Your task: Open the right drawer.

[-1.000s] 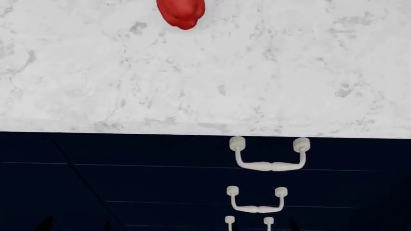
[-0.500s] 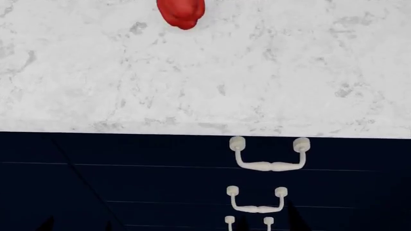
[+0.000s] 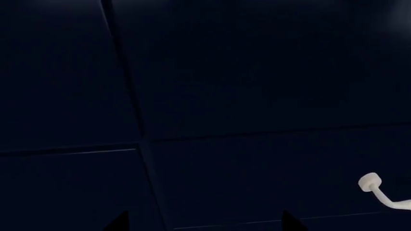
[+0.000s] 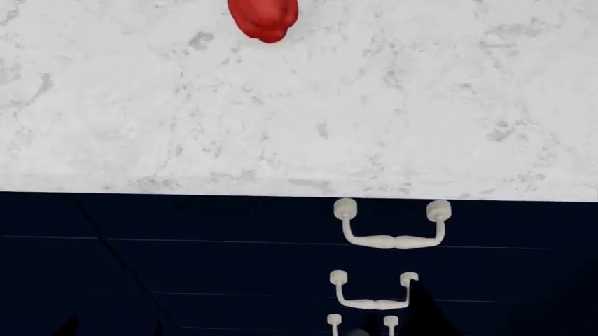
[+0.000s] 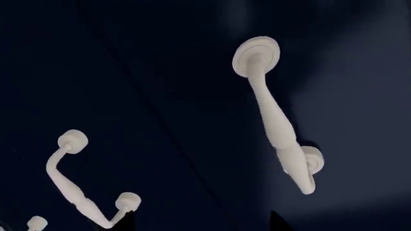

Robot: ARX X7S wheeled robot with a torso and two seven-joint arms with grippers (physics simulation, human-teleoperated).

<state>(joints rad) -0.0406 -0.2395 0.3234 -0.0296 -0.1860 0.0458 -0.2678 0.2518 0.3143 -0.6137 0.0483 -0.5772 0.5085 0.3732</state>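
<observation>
The right drawer [image 4: 234, 218] is the second navy front under the marble counter, and it is closed. Its cream curved handle [image 4: 393, 229] hangs on two round knobs. In the right wrist view that handle [image 5: 276, 120] is large and close, just ahead of my right gripper [image 5: 202, 223]. The right gripper is open and holds nothing. One dark right finger [image 4: 422, 308] rises in front of the second handle [image 4: 372, 292]. My left gripper [image 3: 204, 224] is open and faces bare navy panels. Only its two tips show low at the left of the head view.
Two more drawer fronts with similar handles lie above and below, the lowest handle [image 4: 360, 321] at the frame's edge. A red object [image 4: 263, 17] sits at the back of the marble counter [image 4: 299, 119]. A vertical seam [image 3: 125, 86] divides the navy fronts on the left.
The right gripper's finger has risen in the head view and now covers part of the second handle's right knob. The left gripper and the drawers have not moved.
</observation>
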